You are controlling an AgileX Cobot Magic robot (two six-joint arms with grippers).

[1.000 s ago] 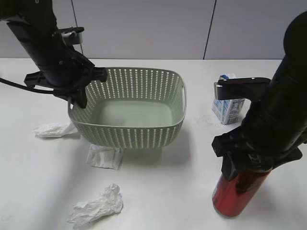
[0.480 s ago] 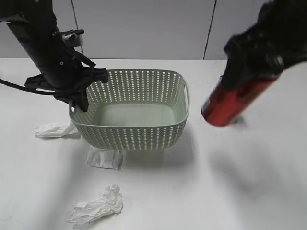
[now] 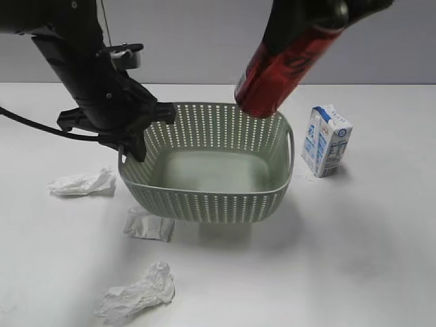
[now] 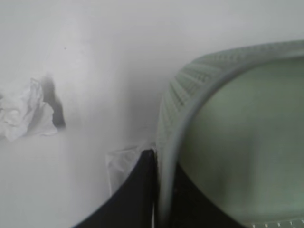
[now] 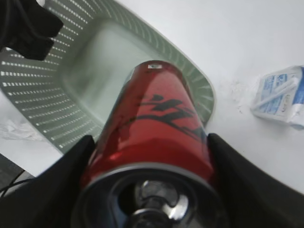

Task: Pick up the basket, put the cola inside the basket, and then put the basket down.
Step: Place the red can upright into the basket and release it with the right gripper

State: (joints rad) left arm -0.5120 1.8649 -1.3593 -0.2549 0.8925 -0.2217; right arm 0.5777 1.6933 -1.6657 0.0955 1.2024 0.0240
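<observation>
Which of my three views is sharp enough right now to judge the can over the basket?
Exterior view: sharp overall, cola slightly motion-smeared above the basket. Right wrist view: cola fills frame, usable, edges soft. Left wrist view: basket rim badly blurred.

Left claw [image 3: 136,146] clamped low at left; right claw [image 5: 149,142] raised high, tilted, closed.

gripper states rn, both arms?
Left gripper: closed on the basket rim.
Right gripper: closed on the cola, over the basket.
</observation>
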